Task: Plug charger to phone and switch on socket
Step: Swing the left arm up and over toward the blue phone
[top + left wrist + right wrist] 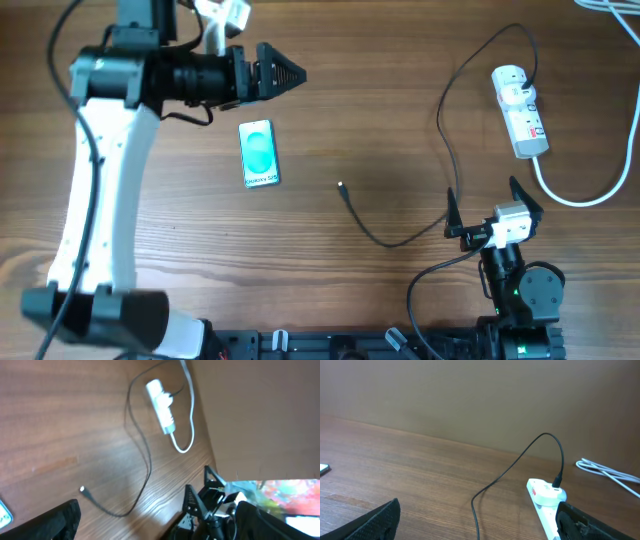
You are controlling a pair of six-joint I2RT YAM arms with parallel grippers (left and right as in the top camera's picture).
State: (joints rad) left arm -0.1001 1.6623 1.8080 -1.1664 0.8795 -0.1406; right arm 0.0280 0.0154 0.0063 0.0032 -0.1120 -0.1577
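The phone (pixel 259 153) lies flat on the table, its blue-turquoise screen facing up; one corner shows in the left wrist view (pixel 2 510). The charger cable (pixel 446 150) runs from its white plug head (pixel 509 76), seated in the socket strip (pixel 522 118), down in a loop to its free tip (pixel 341 185), which lies right of the phone. My left gripper (pixel 290 72) is open and empty, above and behind the phone. My right gripper (pixel 492 203) is open and empty near the cable's bend. The strip also shows in the right wrist view (pixel 545 505).
The strip's thick white cord (pixel 590 190) curves off to the right edge of the table. The charger cable lies between phone and strip. The right arm's base (pixel 520 295) stands at the front edge.
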